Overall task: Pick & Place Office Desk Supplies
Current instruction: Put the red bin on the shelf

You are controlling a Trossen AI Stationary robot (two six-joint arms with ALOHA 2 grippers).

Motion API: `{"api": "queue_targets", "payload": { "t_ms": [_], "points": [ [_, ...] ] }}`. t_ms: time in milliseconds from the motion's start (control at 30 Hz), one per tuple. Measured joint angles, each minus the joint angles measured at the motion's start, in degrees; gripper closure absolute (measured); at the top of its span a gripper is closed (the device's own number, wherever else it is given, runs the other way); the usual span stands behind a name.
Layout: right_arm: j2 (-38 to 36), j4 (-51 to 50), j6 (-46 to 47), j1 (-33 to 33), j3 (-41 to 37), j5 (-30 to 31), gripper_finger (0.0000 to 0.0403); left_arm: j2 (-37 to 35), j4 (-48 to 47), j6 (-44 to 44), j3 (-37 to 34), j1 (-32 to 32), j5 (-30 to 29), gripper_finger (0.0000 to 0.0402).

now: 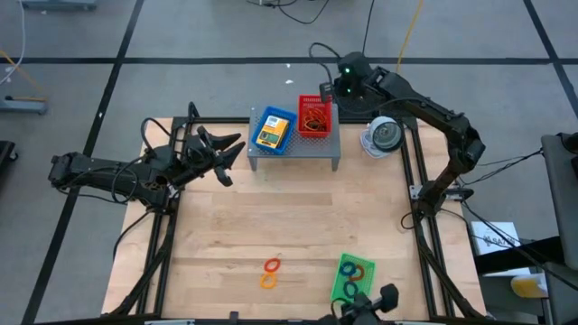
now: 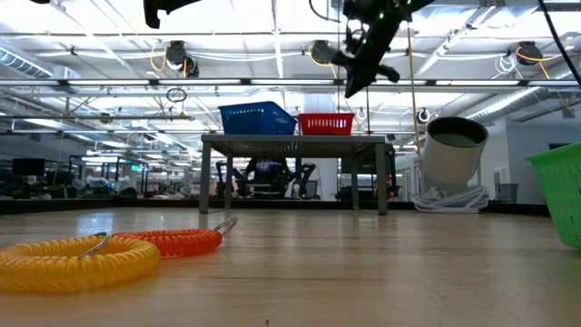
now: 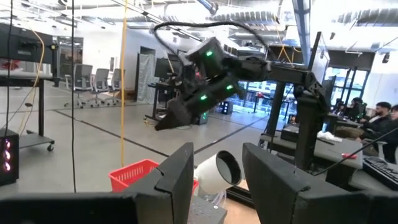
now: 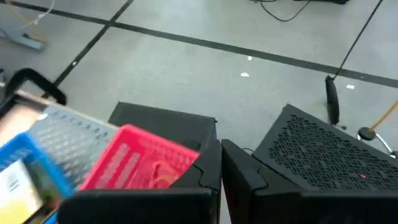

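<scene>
Right gripper (image 1: pixel 327 88): jaws clenched shut, nothing between them, hanging above the far edge of the red tray (image 1: pixel 315 116). Rubber bands (image 1: pixel 314 117) lie inside that tray.

Left gripper (image 1: pixel 226 155): jaws parted, nothing held, raised off the table just beside the grey shelf (image 1: pixel 293 149), level with the blue tray (image 1: pixel 273 130), which holds a crayon box (image 1: pixel 273 132).

Both trays sit side by side on the shelf. Orange ring (image 1: pixel 272 265) and yellow ring (image 1: pixel 267 281) lie touching on bare table (image 1: pixel 271 217) at the near side; green tray (image 1: pixel 351 277) near them.

Judgement: between picks. The next move calls for the right arm to move in over the red tray.
</scene>
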Motion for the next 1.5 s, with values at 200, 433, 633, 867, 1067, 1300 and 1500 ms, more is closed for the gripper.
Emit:
{"api": "queue_targets", "payload": {
  "t_ms": [200, 433, 633, 867, 1067, 1300, 1500],
  "points": [
    [4.13, 6.12, -0.96, -2.0, -0.07, -3.13, 0.0403, 0.0, 1.13, -0.02, 0.0, 0.01, -0.01, 0.0256],
    [6.87, 9.97, -1.0, -3.34, -0.07, -4.95, 0.0403, 0.0, 2.07, -1.51, 0.0, 0.0, 0.01, 0.0256],
    [9.55, 10.04, -0.37, -3.96, -0.09, -9.06, 0.0403, 0.0, 2.43, -1.42, 0.0, 0.0, 0.05, 0.0256],
    [9.39, 8.34, 0.16, -3.16, -0.07, -11.74, 0.0403, 0.0, 2.54, -0.8, 0.0, 0.0, 0.12, 0.0256],
    [9.39, 5.79, 0.75, -2.62, -0.07, -12.3, 0.0403, 0.0, 2.54, -0.22, 0.0, 0.0, 0.16, 0.0256],
    [9.39, 5.79, 1.96, -0.64, -0.07, -13.89, 0.0403, 0.0, 2.54, 0.26, 0.0, 0.0, 0.18, 0.0256],
    [9.37, 5.83, 2.45, 1.03, -0.07, -13.55, 0.0403, 0.0, 2.51, 0.37, 0.0, 0.0, 0.18, 0.0256]
  ]
}}
